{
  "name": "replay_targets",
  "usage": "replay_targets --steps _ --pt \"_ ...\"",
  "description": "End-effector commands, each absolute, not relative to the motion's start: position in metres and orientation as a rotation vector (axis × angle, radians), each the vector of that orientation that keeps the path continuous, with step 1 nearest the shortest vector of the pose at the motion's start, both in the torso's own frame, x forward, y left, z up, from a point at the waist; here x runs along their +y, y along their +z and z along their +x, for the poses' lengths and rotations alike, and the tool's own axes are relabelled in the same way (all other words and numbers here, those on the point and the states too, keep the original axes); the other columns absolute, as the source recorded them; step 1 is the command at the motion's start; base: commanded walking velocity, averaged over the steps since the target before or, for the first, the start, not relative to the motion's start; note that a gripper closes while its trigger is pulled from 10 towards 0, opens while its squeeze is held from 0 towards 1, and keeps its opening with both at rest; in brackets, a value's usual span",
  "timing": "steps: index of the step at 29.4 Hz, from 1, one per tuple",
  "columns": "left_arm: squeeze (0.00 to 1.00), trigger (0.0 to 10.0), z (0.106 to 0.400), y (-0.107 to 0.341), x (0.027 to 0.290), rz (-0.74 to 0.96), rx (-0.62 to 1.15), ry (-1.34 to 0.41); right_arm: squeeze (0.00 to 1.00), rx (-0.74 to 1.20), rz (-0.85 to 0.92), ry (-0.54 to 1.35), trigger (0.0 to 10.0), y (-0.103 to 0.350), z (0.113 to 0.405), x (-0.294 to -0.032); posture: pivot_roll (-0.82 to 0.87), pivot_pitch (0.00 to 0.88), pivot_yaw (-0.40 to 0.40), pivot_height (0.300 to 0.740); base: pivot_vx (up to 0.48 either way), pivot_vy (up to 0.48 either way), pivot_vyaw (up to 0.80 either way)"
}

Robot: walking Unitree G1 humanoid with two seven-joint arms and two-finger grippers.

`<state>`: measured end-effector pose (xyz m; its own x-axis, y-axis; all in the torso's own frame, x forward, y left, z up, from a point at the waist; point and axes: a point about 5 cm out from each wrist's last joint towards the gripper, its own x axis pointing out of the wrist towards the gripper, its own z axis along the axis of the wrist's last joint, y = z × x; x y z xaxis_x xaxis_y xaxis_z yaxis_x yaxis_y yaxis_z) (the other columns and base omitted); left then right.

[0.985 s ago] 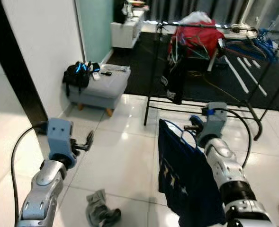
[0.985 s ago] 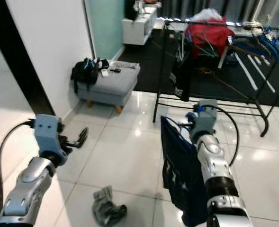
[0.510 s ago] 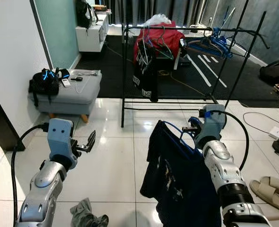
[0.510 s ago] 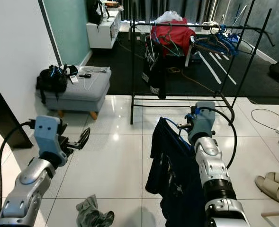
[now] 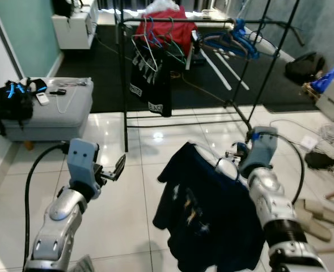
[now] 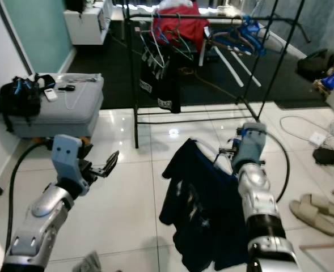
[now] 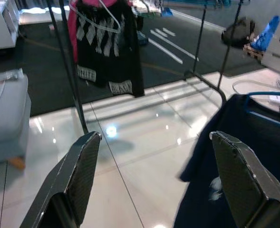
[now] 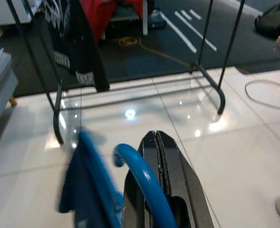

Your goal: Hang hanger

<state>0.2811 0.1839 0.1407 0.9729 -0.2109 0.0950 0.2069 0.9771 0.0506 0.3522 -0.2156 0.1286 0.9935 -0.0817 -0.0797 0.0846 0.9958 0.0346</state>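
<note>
Right gripper (image 8: 159, 156) grips hanger (image 8: 144, 183) over tiles (image 6: 138, 187).

A home — clothes rack (image 5: 172, 22), grey ottoman (image 5: 47, 110), slippers (image 6: 314, 212) on tiles.

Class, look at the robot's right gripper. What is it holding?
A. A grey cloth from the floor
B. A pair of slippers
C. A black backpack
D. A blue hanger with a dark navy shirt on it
D: the right gripper has its fingers shut on the blue hanger, and the dark navy shirt drapes from it in the eye views.
</note>
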Motion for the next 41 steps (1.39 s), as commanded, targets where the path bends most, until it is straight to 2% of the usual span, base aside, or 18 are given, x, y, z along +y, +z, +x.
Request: replay_targets --steps 1,15,41 --pt "0.0 10.0 0.2789 0.1366 0.1867 0.035 -0.085 -0.211 0.0 0.062 0.047 -0.081 10.0 0.1326 0.3545 -0.2123 0.0 0.0 -0.063 0.74 0.48 0.0 -0.8" --pt "0.0 10.0 0.277 0.1376 0.1865 0.039 -0.09 -0.216 0.0 0.059 0.055 -0.095 10.0 0.1336 0.3555 -0.2132 0.0 0.0 -0.057 0.74 0.48 0.0 -0.8" --pt "0.0 10.0 0.2804 0.1427 0.1803 0.047 -0.096 -0.225 0.0 0.03 0.082 -0.053 10.0 0.1362 0.3552 -0.2113 -0.01 0.0 -0.052 0.74 0.48 0.0 0.0"
